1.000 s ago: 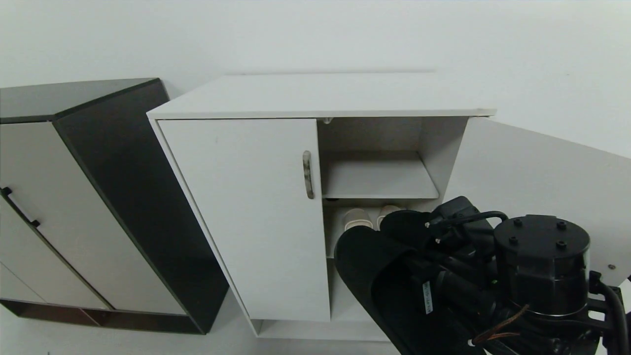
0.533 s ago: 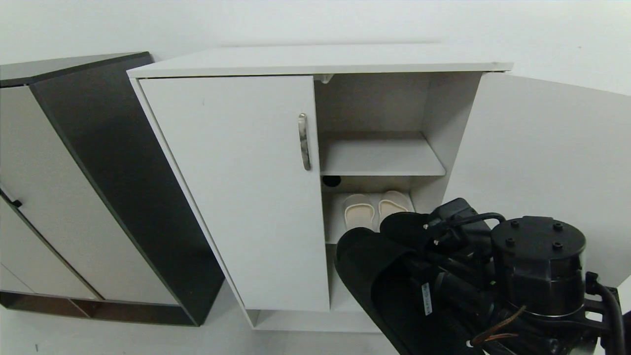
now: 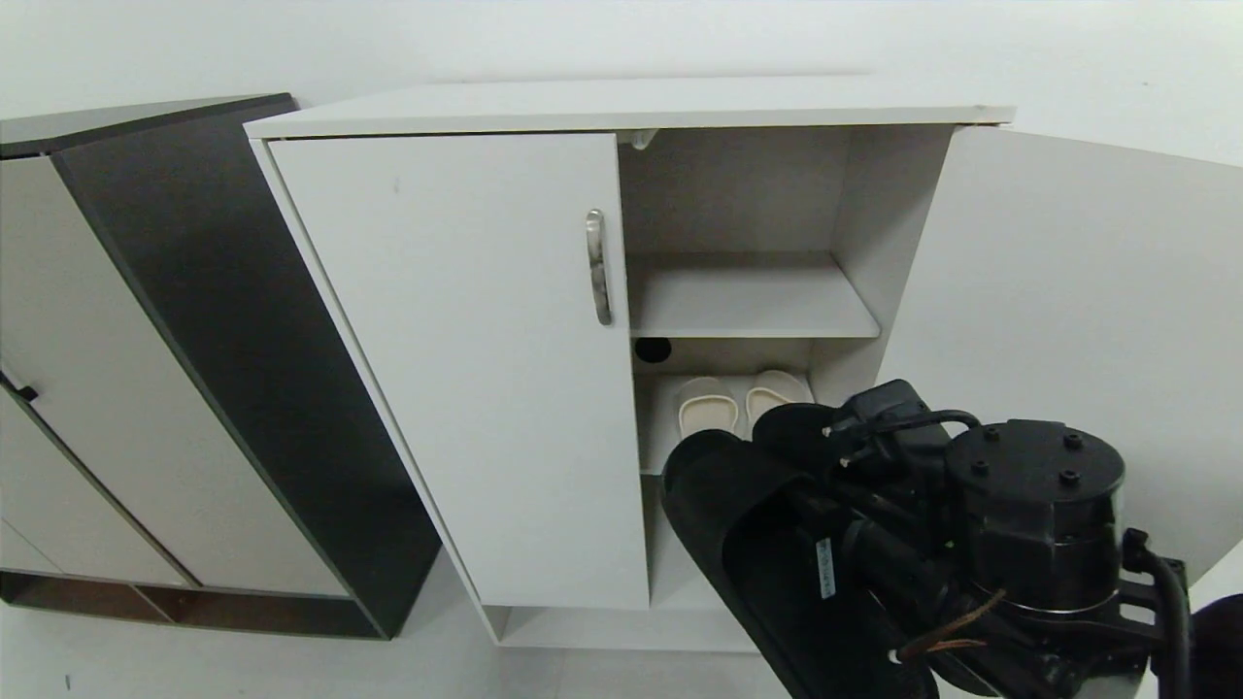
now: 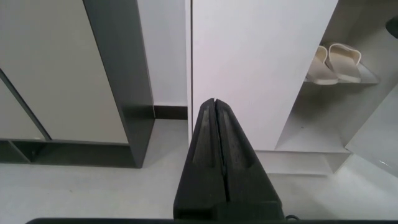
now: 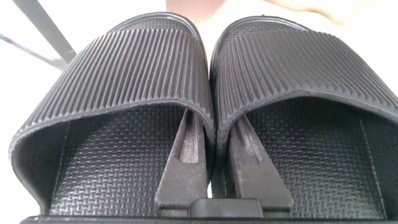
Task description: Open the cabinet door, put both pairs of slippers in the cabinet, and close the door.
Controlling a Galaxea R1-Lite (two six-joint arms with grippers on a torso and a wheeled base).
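Pinching with the right gripper a pair of black ribbed rubber slippers by their touching inner walls, one finger inside each, low before the white wooden cabinet. Left gripper pressed fully closed on nothing, facing the cabinet's closed left door. Inside the cabinet, on the second shelf down, cream foam slippers. Right door standing wide open. Beside the cabinet, dark grey cupboard.
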